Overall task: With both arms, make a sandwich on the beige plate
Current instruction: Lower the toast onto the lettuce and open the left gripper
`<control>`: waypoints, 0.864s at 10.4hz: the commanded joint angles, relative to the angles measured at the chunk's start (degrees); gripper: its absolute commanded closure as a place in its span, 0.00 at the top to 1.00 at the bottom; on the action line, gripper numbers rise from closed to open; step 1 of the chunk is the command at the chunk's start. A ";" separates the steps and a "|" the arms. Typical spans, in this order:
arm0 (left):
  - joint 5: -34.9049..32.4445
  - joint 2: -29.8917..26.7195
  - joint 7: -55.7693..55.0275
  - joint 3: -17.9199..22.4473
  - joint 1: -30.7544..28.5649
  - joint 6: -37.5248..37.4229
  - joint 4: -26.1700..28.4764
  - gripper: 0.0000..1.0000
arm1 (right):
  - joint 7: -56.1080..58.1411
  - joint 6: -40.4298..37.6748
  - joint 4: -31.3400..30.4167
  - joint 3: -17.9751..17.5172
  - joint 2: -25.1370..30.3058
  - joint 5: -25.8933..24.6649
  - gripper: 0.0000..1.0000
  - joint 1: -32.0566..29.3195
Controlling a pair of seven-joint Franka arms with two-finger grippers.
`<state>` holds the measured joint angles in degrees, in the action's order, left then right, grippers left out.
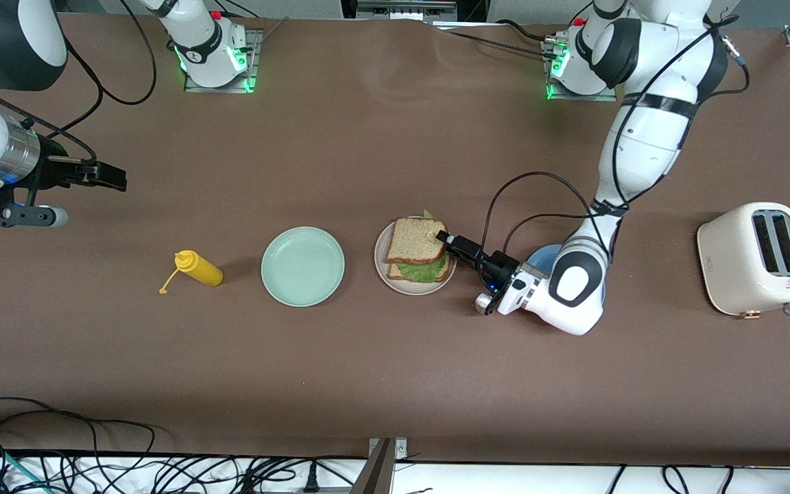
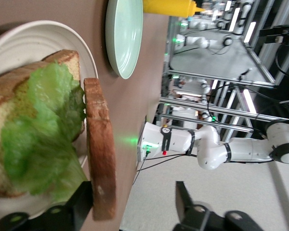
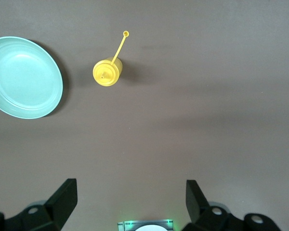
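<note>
A: Sandwich (image 1: pixel 420 251) sits on the beige plate (image 1: pixel 382 264), mid-desk, beside the mint plate (image 1: pixel 302 266). Top slice (image 2: pixel 99 149) looks skewed, lettuce (image 2: pixel 43 139) poking out.

B: Left hand (image 1: pixel 444 239)?

A: At the top slice's edge, fingers spread; the wrist view shows one finger against the crust, the other clear. Probably letting go, not gripping.

B: Right hand (image 1: pixel 103 175)?

A: Waiting up above the desk at its own end, open, empty.

B: Hidden stuff?

A: Blue plate (image 1: pixel 543 255) mostly under the left arm. Bottom slice barely shows. Can't tell if the top slice lies flat.
</note>
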<state>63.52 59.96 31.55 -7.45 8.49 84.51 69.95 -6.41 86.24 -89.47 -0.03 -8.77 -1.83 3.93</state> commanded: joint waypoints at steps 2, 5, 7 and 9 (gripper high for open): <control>-10.05 -7.56 -9.12 0.33 -0.40 -0.58 0.63 1.00 | 0.17 -0.98 1.66 0.03 -0.63 -0.89 1.00 -0.41; -22.34 -11.51 -13.24 0.77 -0.66 -0.58 -1.57 1.00 | -0.01 -0.90 1.75 -0.15 -0.63 -1.51 1.00 -0.06; -29.13 -14.77 -18.69 1.65 -0.58 -0.58 -1.66 1.00 | 0.08 -0.81 1.66 -0.06 -0.63 -1.34 1.00 -0.23; -33.87 -18.98 -21.26 2.00 -0.58 -0.67 -1.57 1.00 | 0.25 -0.19 1.84 0.03 -0.63 -0.63 1.00 -0.41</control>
<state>33.97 44.99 12.51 -5.93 7.63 84.43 67.30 -6.42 86.47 -89.32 0.10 -8.78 -2.45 3.78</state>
